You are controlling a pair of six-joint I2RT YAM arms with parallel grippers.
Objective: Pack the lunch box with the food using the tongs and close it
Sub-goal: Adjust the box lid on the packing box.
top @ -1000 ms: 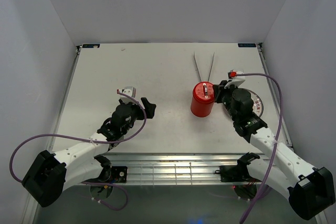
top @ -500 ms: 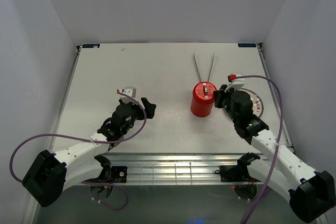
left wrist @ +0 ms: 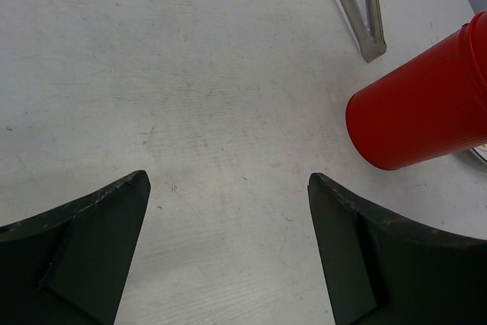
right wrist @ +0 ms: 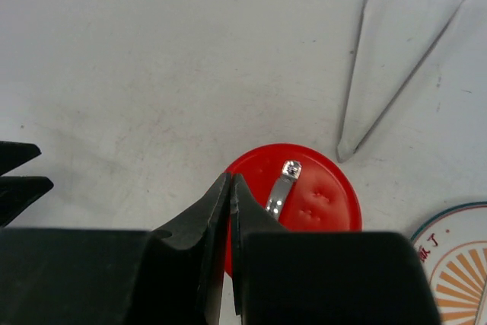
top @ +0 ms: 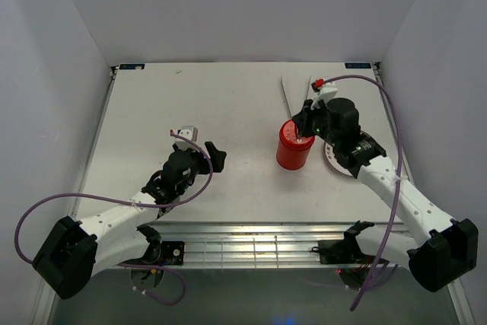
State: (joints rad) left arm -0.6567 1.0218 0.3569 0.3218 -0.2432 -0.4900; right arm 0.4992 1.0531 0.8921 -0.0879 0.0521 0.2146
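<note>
A white desk (top: 190, 112) carries the tall red lunch box (top: 291, 156) right of centre, with its lid (right wrist: 319, 203) on. A patterned plate (right wrist: 456, 260) lies just right of the box, and the tongs (left wrist: 370, 36) lie just beyond it. The right gripper (right wrist: 230, 180), clenched on nothing, is over the lid's edge. Pressing off-centre there would likely tip the box onto either neighbour. The left gripper (left wrist: 228, 184) is released, well apart. No food shows.

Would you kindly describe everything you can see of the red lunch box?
The lunch box is a tall red ribbed plastic cylinder standing upright on the table, closed by its flat round lid with a small silvery strip. The tongs' joined end lies just behind it. The shut right tool hovers over the lid's edge; contact is unclear.
</note>
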